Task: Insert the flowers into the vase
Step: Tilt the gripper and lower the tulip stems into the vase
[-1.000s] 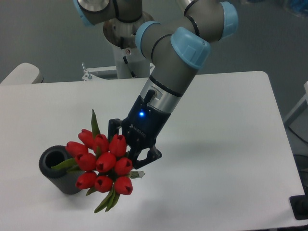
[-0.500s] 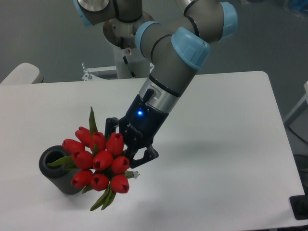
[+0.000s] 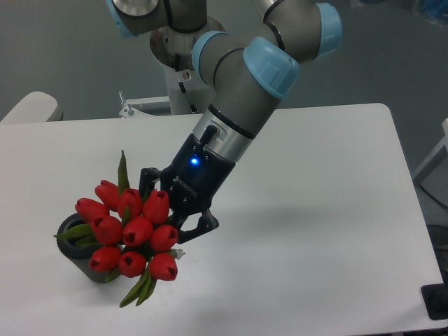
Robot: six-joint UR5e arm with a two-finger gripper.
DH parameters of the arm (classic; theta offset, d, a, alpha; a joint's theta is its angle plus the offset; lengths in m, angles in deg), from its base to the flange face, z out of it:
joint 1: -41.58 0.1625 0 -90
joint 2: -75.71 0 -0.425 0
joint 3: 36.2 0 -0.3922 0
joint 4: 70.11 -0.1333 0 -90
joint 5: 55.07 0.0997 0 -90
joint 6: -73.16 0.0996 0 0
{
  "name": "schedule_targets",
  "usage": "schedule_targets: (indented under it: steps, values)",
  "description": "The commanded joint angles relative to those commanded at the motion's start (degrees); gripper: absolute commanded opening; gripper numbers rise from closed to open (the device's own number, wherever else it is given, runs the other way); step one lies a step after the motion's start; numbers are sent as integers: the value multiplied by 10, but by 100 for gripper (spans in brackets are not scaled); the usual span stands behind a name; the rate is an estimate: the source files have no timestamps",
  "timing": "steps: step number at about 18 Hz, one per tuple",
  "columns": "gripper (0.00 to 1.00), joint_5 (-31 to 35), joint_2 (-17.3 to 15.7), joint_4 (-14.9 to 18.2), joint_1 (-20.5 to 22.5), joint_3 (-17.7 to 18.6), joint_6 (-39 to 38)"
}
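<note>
On my feed, the black two-finger gripper point(image 3: 170, 210) carries a line of pale lettering on its body under a lit blue indicator, but it is too small for me to read. I see no other writing.

The gripper's fingers are closed narrow around the bunch of red tulip buds with green leaves and stems point(image 3: 129, 231), gripping it behind the blooms; the exact contact is hidden by the buds. The bunch is tilted, its long axis running from the gripper toward the lower left. The buds face the camera and the left, one leaf sticks straight up, and two more hang below the lowest buds.

The bunch is above the white table point(image 3: 315, 210), overlapping the top of the dark grey matte cylindrical vase point(image 3: 78, 260), which stands upright near the table's front left edge. The buds cover most of its rim and hole, so I cannot tell what is inside or whether any stems have entered it. A green leaf lies across its left rim.
</note>
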Motion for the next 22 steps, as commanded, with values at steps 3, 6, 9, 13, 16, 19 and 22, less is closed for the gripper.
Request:
schedule_targets:
  steps: [3, 6, 9, 13, 16, 19, 22]
  values:
    - [34, -34, 3, -4, -4, -4, -32]
    - [33, -82, 5, -4, -4, -8, -71]
    - [33, -104, -1, -4, -5, -10, -81]
    - [33, -120, -13, -4, -18, 10, -97]
    - [33, -120, -25, -5, -32, 26, -91]
    - [33, -120, -25, -26, -48, 35, -77]
    - [32, -119, -26, -46, -51, 47, -59]
